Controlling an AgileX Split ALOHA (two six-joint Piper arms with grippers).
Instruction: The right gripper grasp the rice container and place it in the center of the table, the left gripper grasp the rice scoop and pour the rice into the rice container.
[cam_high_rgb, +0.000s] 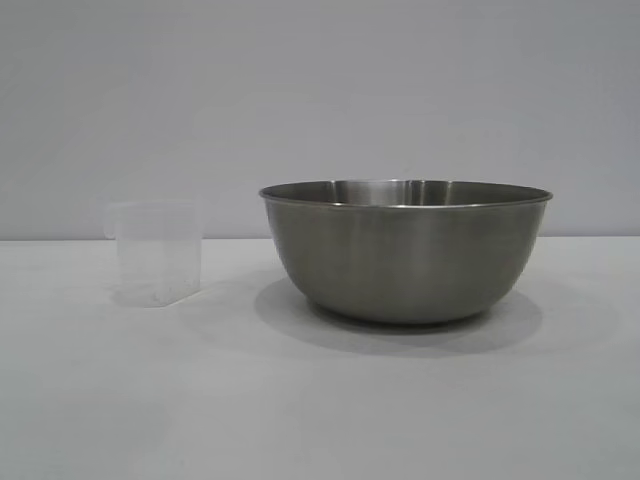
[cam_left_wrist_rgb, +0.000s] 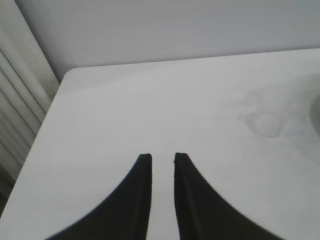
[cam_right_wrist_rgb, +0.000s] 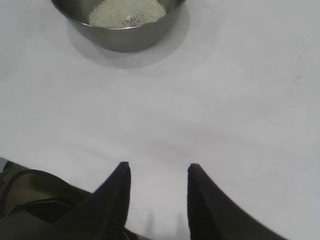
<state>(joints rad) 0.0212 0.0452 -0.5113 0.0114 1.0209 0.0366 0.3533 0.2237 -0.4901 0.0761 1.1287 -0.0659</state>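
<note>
The rice container (cam_high_rgb: 405, 250), a large steel bowl, stands on the white table (cam_high_rgb: 300, 400) a little right of centre. In the right wrist view the bowl (cam_right_wrist_rgb: 120, 39) holds a shallow heap of rice (cam_right_wrist_rgb: 127, 12). The rice scoop (cam_high_rgb: 155, 255), a clear plastic cup, stands upright to the bowl's left and looks nearly empty. It shows faintly in the left wrist view (cam_left_wrist_rgb: 267, 124). My left gripper (cam_left_wrist_rgb: 161, 157) hovers over bare table well short of the scoop, jaws a narrow gap apart and empty. My right gripper (cam_right_wrist_rgb: 157, 167) is open and empty over the table, away from the bowl. Neither gripper shows in the exterior view.
The table's rounded corner and side edge lie beside a ribbed white wall (cam_left_wrist_rgb: 20, 125) in the left wrist view. Black cables and arm hardware (cam_right_wrist_rgb: 30, 205) sit past the table edge by my right gripper. A plain grey wall stands behind the table.
</note>
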